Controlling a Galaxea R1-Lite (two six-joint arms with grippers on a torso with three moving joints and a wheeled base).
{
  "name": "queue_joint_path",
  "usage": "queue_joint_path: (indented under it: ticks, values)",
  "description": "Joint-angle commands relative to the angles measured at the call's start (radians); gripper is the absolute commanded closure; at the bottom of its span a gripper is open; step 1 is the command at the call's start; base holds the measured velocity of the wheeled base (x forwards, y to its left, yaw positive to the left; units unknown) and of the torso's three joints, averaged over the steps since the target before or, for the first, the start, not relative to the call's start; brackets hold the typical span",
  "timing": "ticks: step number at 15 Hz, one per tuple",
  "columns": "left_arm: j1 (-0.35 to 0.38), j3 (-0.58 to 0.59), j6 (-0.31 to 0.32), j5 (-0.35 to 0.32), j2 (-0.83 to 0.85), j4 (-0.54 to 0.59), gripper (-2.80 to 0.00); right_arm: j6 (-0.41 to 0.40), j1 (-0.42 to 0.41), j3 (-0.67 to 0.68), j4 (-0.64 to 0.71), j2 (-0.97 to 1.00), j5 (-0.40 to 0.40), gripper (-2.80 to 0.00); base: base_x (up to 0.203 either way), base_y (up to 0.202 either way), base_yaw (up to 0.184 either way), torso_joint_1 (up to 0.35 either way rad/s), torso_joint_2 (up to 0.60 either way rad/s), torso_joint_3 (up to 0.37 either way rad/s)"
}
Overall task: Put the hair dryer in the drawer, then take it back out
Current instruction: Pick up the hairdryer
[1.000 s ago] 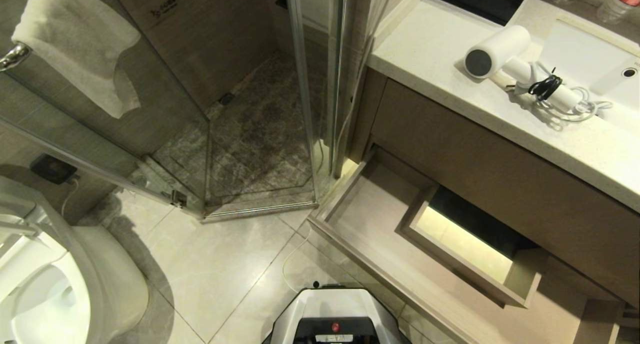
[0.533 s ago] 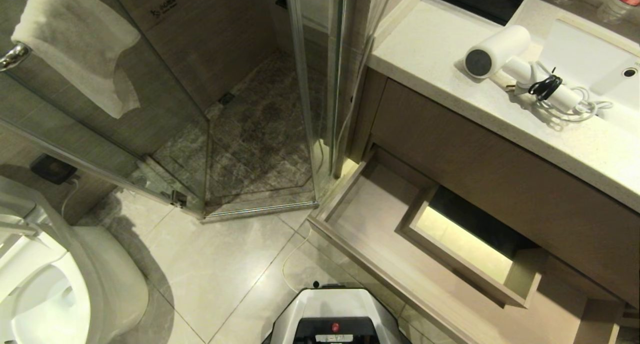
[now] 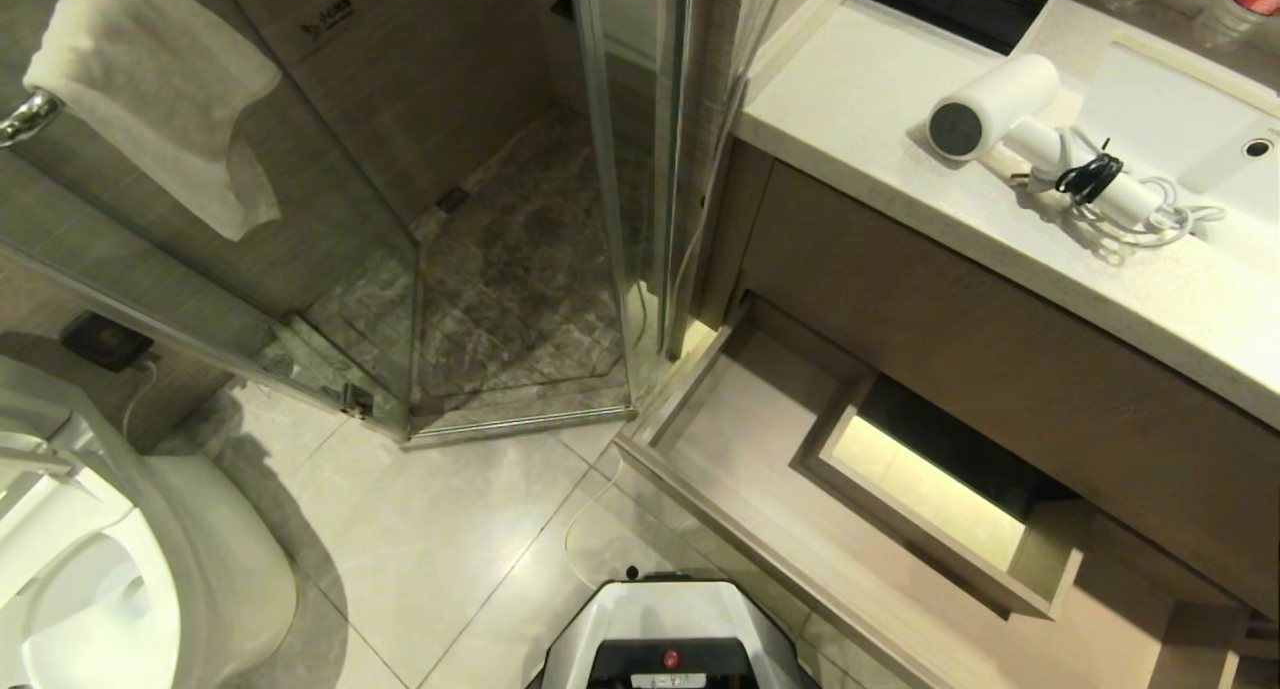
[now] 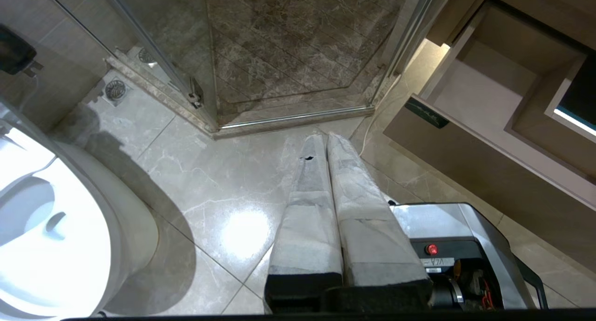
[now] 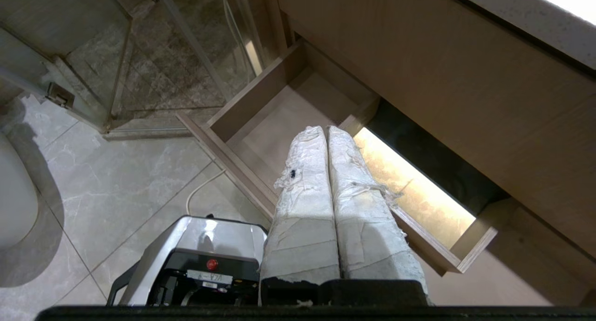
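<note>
**Parked arms, dryer waiting on the counter**

Nothing among the things has moved since the earlier frame; only the head view has shifted slightly. Both arms hang parked, left end effector [image 4: 326, 141] and right end effector [image 5: 326, 133] pressed shut and empty. Right end effector points toward the open drawer [image 5: 298, 120], likely readied for it. Far above and beyond it, the hair dryer [image 3: 1010, 109] lies flat on the counter [image 3: 880, 99], barrel axis running diagonally, dark end apparently facing the robot.

Hair dryer [image 3: 1000, 104] on the countertop [image 3: 860, 109] left of the sink [image 3: 1170, 109], above the open drawer [image 3: 740, 439].
</note>
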Motion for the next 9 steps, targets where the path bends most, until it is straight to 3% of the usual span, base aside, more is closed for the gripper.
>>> queue_joint_path:
  ticks: [1,9]
  values:
    - [0.000,0.002,0.000,0.000,0.000,0.000,0.00,-0.007,0.000,0.040,-0.001,-0.039,0.003,0.00,0.000,0.000,0.000,0.129,0.07,0.193]
    - [0.000,0.000,0.000,0.000,0.000,0.000,0.00,-0.007,0.000,0.040,-0.003,-0.039,0.004,0.00,0.000,0.000,0.000,0.214,0.04,0.250]
